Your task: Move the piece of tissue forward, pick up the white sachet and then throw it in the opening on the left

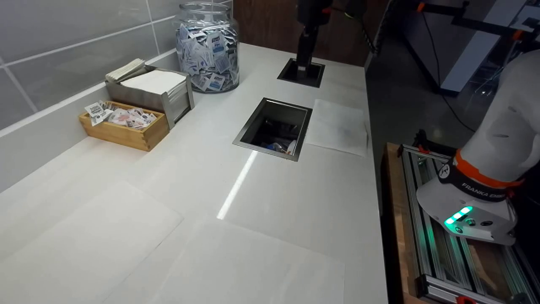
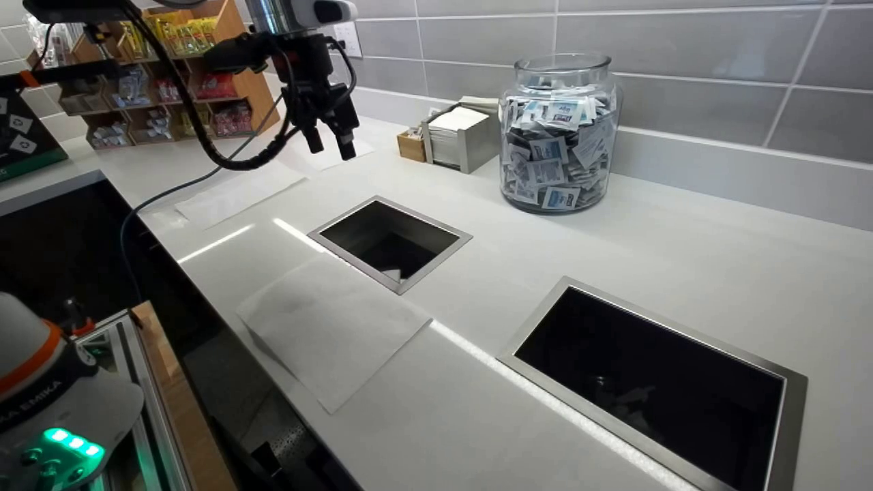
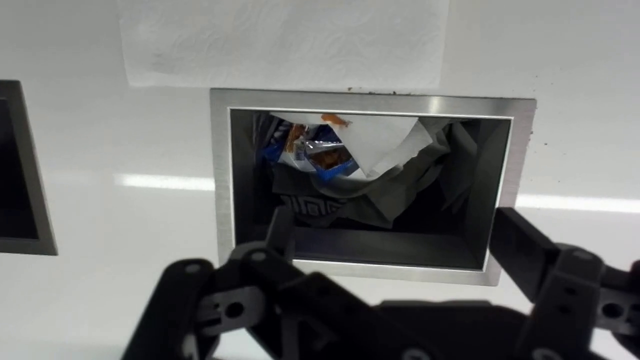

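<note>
A flat white tissue (image 1: pixel 337 126) lies beside the middle opening, toward the counter's robot-side edge. It shows in an exterior view (image 2: pixel 334 327) and along the top of the wrist view (image 3: pixel 285 45). The middle opening (image 3: pixel 370 102) has a steel rim and holds crumpled paper and a blue wrapper. A larger opening (image 2: pixel 682 331) appears partly at the left of the wrist view (image 3: pixel 32 165). My gripper (image 3: pixel 395 230) is open and empty, in the air above the middle opening; it also shows in an exterior view (image 2: pixel 331 144). No loose white sachet is recognisable on the counter.
A glass jar of sachets (image 1: pixel 206 55) stands by the tiled wall, beside a napkin holder (image 1: pixel 179 101) and a wooden sachet box (image 1: pixel 126 131). More flat sheets (image 1: pixel 84 240) lie on the counter. A condiment shelf (image 2: pixel 164 95) stands in the corner.
</note>
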You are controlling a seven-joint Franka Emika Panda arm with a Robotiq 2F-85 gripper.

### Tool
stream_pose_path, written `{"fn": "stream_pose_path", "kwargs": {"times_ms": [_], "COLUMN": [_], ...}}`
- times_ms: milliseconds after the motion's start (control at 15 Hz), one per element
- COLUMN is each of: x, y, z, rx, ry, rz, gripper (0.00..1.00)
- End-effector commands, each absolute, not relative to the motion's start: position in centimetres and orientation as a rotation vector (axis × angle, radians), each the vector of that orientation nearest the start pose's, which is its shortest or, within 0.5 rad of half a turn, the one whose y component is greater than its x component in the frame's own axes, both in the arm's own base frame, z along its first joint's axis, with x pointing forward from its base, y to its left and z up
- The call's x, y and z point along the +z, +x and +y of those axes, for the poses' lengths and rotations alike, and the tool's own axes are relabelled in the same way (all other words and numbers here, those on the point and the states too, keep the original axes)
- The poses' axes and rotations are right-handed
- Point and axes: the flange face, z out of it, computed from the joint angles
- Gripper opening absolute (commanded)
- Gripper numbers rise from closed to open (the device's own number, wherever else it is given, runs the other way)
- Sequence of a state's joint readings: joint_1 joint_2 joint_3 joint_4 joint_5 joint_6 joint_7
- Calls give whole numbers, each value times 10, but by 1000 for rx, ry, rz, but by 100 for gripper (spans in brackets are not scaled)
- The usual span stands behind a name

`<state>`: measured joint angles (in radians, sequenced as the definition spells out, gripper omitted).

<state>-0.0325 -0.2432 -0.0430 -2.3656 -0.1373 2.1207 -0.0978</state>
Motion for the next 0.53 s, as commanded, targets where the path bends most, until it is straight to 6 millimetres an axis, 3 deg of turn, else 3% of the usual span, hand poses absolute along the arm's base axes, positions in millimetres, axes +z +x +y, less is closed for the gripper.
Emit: {"fn": "stream_pose_path", "kwargs": {"times_ms": [0,467], "x": [415,405], "y": [465,471], "z": [-33,-24], "rx": [17,49], "ry": [-3244,-3228], "rz": [-179,-191], "gripper": [100,100]}}
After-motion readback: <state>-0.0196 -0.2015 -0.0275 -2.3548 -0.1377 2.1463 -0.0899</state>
